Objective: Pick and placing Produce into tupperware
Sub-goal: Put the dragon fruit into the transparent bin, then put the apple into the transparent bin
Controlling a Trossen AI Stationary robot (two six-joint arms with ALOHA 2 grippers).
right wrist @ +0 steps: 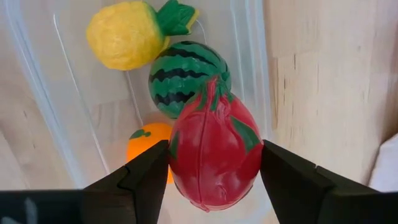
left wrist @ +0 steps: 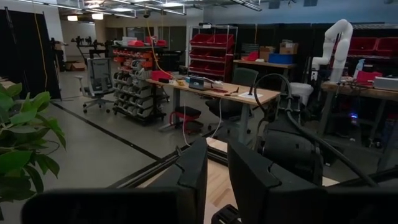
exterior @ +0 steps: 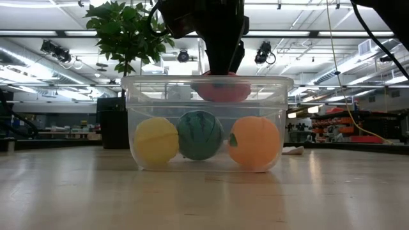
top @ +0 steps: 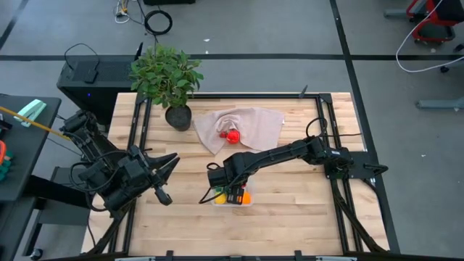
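1. Overhead ceiling lights (exterior: pixel 185 56) shine evenly on the pale worktop (top: pixel 290 210), leaving only soft shadows.
2. In the low view, the near worktop is blurred and the tupperware (exterior: pixel 206 121) walls look milky.
3. The left wrist view is dim, its fingers (left wrist: pixel 193 174) dark and unfocused.
4. The right wrist view is bright and sharp.

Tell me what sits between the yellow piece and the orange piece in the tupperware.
The dark green striped watermelon toy sits between the yellow piece and the orange piece, inside the tupperware. The low view shows it.
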